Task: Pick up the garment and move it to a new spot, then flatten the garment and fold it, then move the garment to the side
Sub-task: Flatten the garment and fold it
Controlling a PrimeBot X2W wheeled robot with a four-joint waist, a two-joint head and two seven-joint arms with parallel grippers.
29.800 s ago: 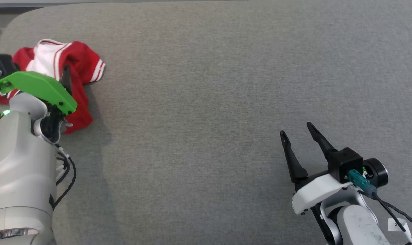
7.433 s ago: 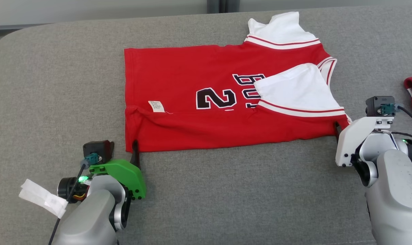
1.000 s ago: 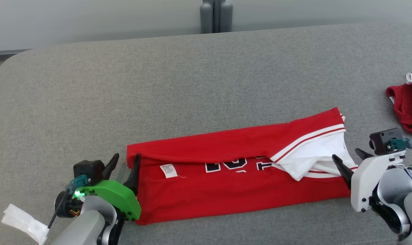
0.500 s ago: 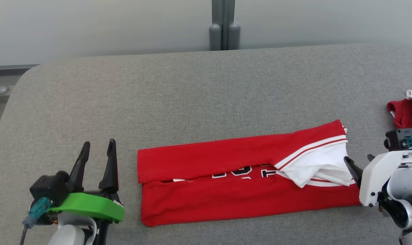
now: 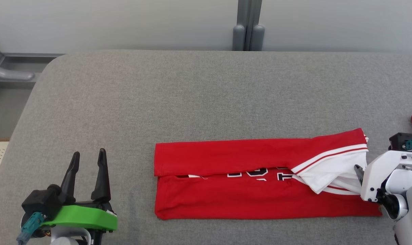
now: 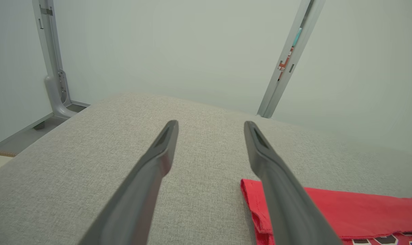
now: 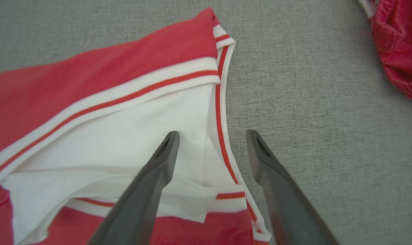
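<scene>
Over the garment's (image 7: 90, 68) white sleeve (image 7: 124, 136), right wrist view reveals the right end effector (image 7: 211, 133) spread; left end effector (image 5: 89, 152) spread, apart.

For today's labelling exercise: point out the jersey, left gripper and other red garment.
jersey (image 5: 260, 200), head view, lower red panel.
left gripper (image 5: 89, 152), head view, between its fingertips.
other red garment (image 7: 399, 41), right wrist view, red folds.

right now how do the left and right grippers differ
Position: the left gripper sits over bare table, to the left of the jersey; the right gripper is at its white sleeve end, one finger over the cloth.
Mount: the left gripper has a green bracket, the right gripper a white bracket.
Shared: both are open and hold nothing.
</scene>
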